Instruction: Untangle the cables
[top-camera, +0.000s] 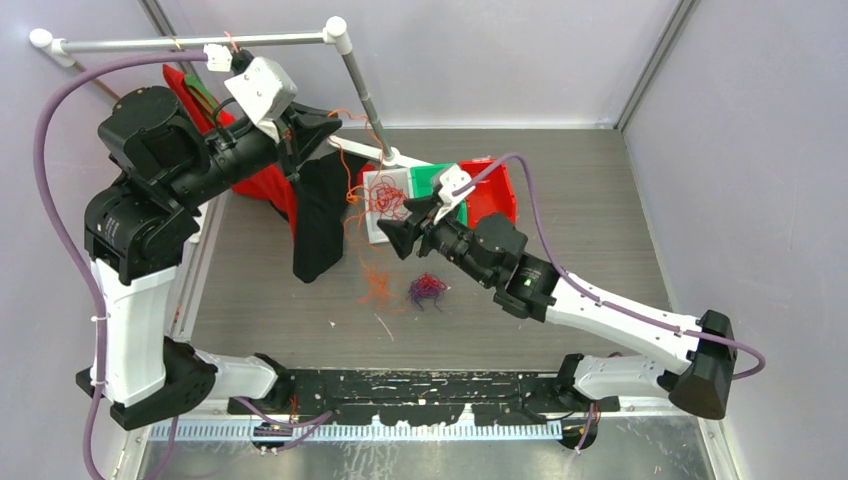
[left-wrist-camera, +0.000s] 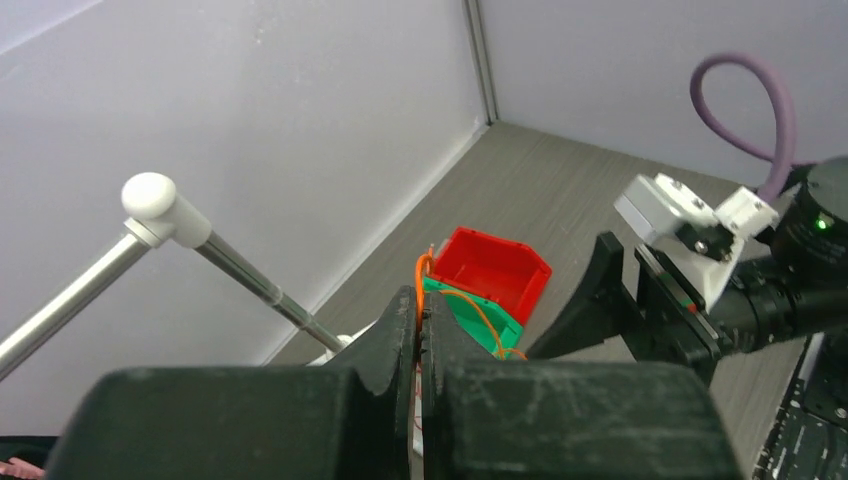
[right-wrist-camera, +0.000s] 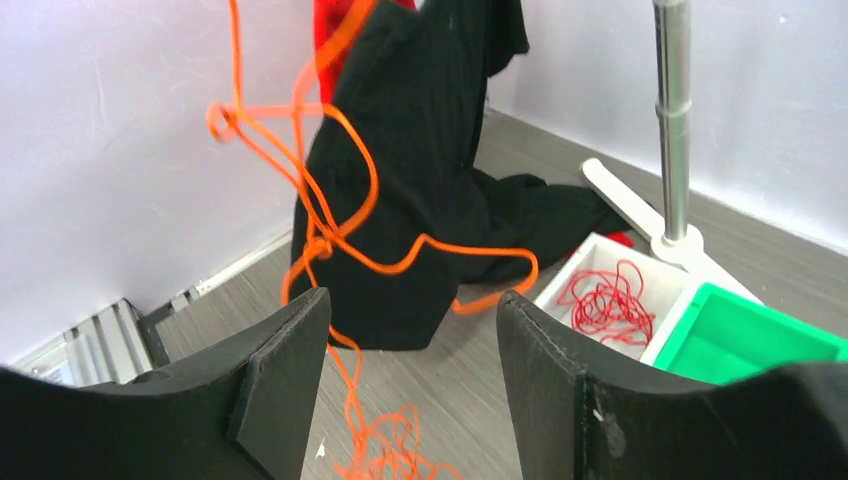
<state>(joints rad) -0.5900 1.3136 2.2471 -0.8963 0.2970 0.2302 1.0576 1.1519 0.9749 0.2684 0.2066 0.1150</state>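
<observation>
Orange cable (right-wrist-camera: 330, 240), light, limp and snag-prone, hangs mid-frame from the left tool (left-wrist-camera: 418, 320), pinched tight on it, to the surface (top-camera: 260, 300); right tool (right-wrist-camera: 410, 310), spread, should take the loop ahead.

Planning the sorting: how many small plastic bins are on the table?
3, side by side: white plastic bin holding red wire, green plastic bin in the middle, red plastic bin farthest right. None looks hidden.
</observation>
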